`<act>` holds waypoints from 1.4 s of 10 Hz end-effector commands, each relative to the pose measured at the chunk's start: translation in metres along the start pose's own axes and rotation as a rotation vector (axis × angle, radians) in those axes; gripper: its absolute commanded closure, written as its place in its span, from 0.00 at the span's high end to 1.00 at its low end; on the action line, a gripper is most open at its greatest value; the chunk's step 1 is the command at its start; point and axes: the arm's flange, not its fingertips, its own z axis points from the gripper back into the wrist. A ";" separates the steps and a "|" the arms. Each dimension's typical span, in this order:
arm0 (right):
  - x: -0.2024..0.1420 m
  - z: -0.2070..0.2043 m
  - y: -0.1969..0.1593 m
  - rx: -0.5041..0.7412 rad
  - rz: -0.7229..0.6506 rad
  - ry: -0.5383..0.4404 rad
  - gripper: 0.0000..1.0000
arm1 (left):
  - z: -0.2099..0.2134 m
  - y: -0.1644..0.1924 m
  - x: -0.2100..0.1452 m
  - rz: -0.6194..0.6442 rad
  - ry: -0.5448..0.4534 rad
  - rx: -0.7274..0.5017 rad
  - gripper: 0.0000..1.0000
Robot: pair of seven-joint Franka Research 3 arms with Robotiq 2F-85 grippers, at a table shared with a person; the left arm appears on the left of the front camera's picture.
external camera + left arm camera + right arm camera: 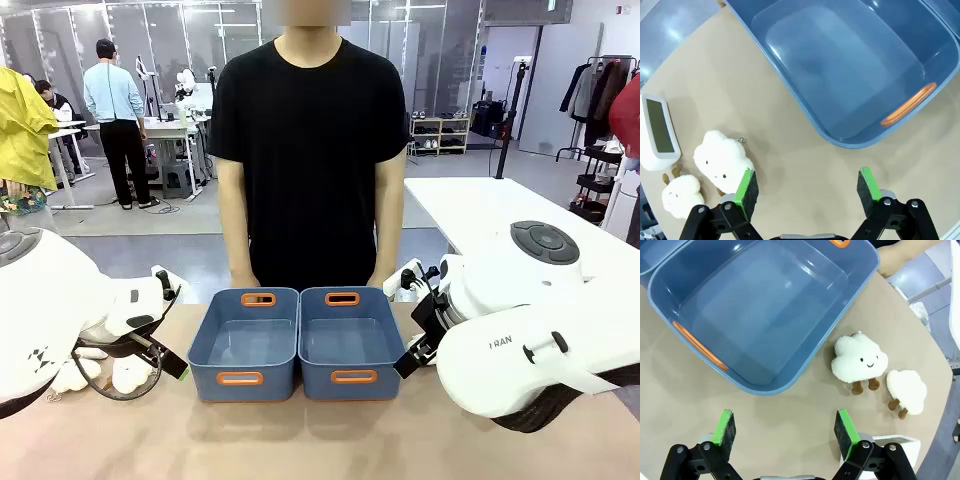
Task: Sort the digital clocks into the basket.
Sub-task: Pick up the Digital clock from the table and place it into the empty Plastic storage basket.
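A white digital clock [659, 132] with a pale greenish display lies on the tan table, left of my left gripper [807, 192] in the left wrist view. That gripper hovers open over bare table just short of a blue basket [840, 65], which is empty. My right gripper [785, 432] also hangs open, above the table beside the other blue basket [760, 310], empty too. A corner of a second white clock [897, 442] peeks out behind its right finger. In the front view the two baskets [245, 345] [350, 345] stand side by side at the table's middle.
Two fluffy white cloud toys [722, 160] [682, 195] lie close to the left gripper, beside the clock. Two more [860, 360] [906, 389] lie right of the other basket. A person in black [310, 150] stands at the far edge, hands down near the baskets.
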 end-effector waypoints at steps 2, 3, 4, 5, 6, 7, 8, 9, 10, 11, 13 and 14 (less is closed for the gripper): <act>0.000 0.000 0.000 0.000 0.000 0.000 1.00 | 0.000 0.000 0.000 0.000 0.000 0.000 1.00; 0.000 0.000 0.000 0.000 0.000 0.000 1.00 | 0.000 0.000 0.000 0.000 0.000 0.000 1.00; 0.000 0.000 0.000 0.000 0.000 0.000 1.00 | 0.000 0.000 0.000 0.000 0.000 0.000 1.00; 0.000 0.000 0.000 0.000 0.000 0.000 1.00 | 0.000 0.000 0.000 0.000 0.000 0.000 1.00; 0.000 0.000 0.000 0.000 0.000 0.000 1.00 | 0.000 0.000 0.000 0.000 0.000 0.000 1.00; 0.000 0.000 0.000 0.000 0.000 0.000 1.00 | 0.000 0.000 0.000 0.000 0.000 0.000 1.00; 0.000 0.000 0.000 0.000 0.000 0.000 1.00 | 0.000 0.000 0.000 0.000 0.000 0.000 1.00; 0.000 0.000 0.000 0.000 0.003 0.000 1.00 | 0.000 0.000 0.000 -0.001 0.000 0.000 1.00; 0.005 0.018 -0.015 0.060 -0.038 -0.009 1.00 | 0.009 0.007 0.008 -0.004 0.036 -0.026 1.00; 0.005 0.031 -0.033 0.122 -0.079 -0.011 1.00 | 0.019 0.017 0.013 0.058 0.073 -0.156 1.00; 0.001 0.048 -0.060 0.326 -0.110 -0.028 1.00 | 0.038 0.054 0.010 0.161 0.116 -0.408 1.00; -0.005 0.052 -0.072 0.440 -0.131 -0.053 1.00 | 0.041 0.071 0.005 0.186 0.087 -0.548 1.00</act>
